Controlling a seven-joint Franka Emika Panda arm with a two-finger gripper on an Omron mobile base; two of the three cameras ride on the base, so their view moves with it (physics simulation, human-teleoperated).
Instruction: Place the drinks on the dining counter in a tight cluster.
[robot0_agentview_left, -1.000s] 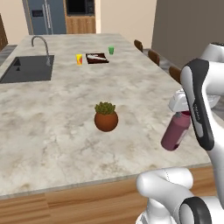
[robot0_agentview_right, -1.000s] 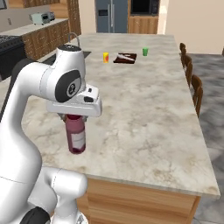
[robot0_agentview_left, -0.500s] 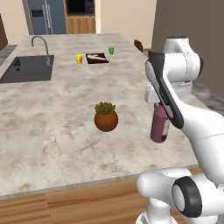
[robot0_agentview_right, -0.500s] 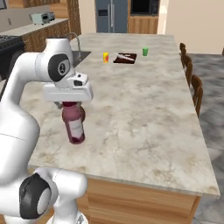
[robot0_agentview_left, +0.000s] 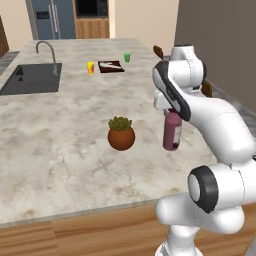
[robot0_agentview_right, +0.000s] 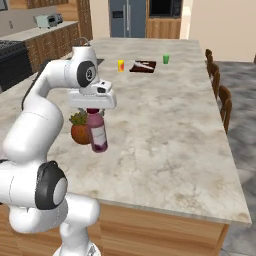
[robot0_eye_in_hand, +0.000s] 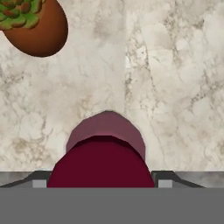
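A tall dark-red bottle hangs upright under my gripper, which is shut on its neck. It is low over the beige marble dining counter, just right of a round brown plant pot. I cannot tell whether its base touches the top. In the hand view the maroon cap and red shoulder sit between the fingertips, with the marble below. The other drinks are out of view.
The plant pot is close to the bottle. A yellow cup, a dark board and a green cup stand at the far end. A sink with a faucet lies far left. Chairs line the right edge.
The arm has swung the dark-red bottle from near the counter's front edge inward over the marble, ending close beside the plant pot. The grip has not changed.
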